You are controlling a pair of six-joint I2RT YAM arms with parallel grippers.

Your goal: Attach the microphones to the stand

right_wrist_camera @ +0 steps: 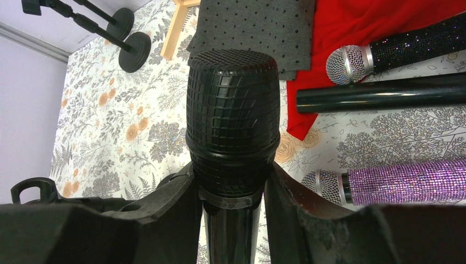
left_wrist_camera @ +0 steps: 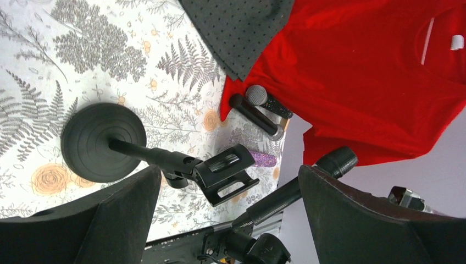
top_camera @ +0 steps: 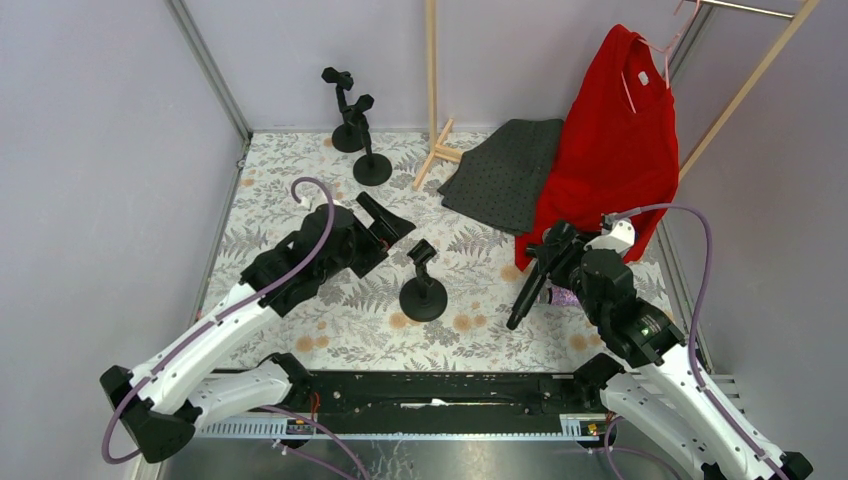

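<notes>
**One microphone clamped, the rest lying right of the near stand**

I take the near stand (top_camera: 423,297) as my mark. It sits upright on its round base. The right gripper (right_wrist_camera: 231,171) hangs just to its right, closed tight on a black microphone (right_wrist_camera: 232,104). From overhead that microphone is only a dark slanted bar. The right wrist camera shows its gridded black head upright, with the fingers pinching the neck below it.

That wrist view also gives me what the overhead mostly hides. Farther right of the stand, three things lie on the tablecloth (top_camera: 270,200): a glittery purple microphone (right_wrist_camera: 406,180), a plain black shaft (right_wrist_camera: 379,93) and a black glittery microphone (right_wrist_camera: 412,41) with a silver mesh head. The last two lie at the hem of the red shirt (top_camera: 610,150). Overhead I see only a sliver of purple beside the wrist.

The left gripper (left_wrist_camera: 228,170) is spread fully wide and holds nothing. Its own camera frames the stand's clip (left_wrist_camera: 222,164) between the fingers. The overhead shows it apart from the stand, just left of and behind the clip. Two more stands (top_camera: 372,168) sit well behind it.
</notes>
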